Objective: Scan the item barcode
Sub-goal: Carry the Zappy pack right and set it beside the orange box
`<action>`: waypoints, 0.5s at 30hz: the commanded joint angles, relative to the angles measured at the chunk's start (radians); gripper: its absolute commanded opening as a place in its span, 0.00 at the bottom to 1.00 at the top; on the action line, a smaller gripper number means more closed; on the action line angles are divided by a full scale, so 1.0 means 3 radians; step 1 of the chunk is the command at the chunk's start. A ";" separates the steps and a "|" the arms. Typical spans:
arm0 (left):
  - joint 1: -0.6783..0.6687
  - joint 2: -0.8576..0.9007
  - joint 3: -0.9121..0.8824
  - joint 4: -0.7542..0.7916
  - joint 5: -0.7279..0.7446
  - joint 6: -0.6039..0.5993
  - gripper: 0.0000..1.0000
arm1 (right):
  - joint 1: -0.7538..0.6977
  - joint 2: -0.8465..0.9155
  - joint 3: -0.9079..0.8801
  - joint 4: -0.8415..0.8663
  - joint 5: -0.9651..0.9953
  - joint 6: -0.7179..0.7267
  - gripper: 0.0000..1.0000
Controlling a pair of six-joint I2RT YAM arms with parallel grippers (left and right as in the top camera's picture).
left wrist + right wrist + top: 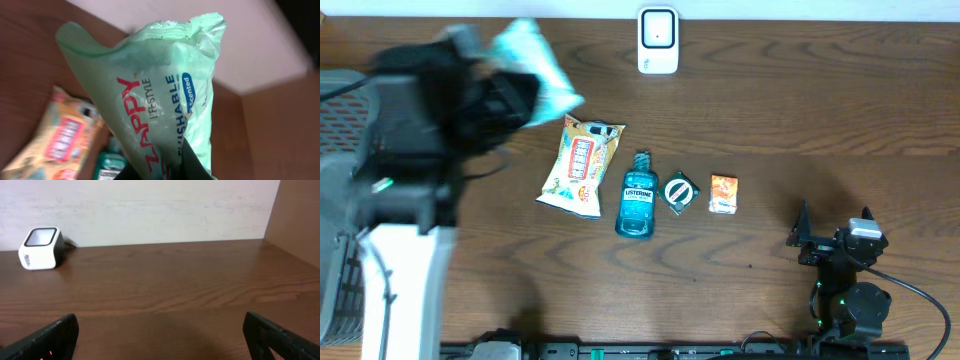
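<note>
— Which step are you on?
— Carrying, I'd judge. Your left gripper [167, 167] is clamped tight on the green wipes pack [150, 90], held up at the far left, to the left of the scanner [658, 40].
— And your right gripper [832, 232]?
— Jaws wide apart, nothing in them, parked near right.
— What next?
— Bring the pack right, up to the scanner's face. No barcode shows on the pack, so you may have to turn it.

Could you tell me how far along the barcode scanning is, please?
Picked up: the left hand is shut on the pale green plastic wipes pack, above the table. In hand: getting it to the white boxy scanner. Left: the scan; the right hand rests open.
</note>
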 commanded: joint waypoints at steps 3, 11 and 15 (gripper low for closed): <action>-0.0888 0.0601 0.0033 0.0440 -0.0276 0.0072 0.07 | -0.0008 -0.0023 -0.0005 -0.0013 -0.0018 -0.0024 0.99; -0.1686 0.1484 0.0033 0.1286 -0.0275 -0.0225 0.07 | -0.0008 -0.0024 -0.0005 -0.0013 -0.0018 -0.0024 0.99; -0.1974 0.1897 0.0033 0.1768 -0.0275 -0.0472 0.07 | -0.0008 -0.0023 -0.0005 -0.0013 -0.0018 -0.0024 0.99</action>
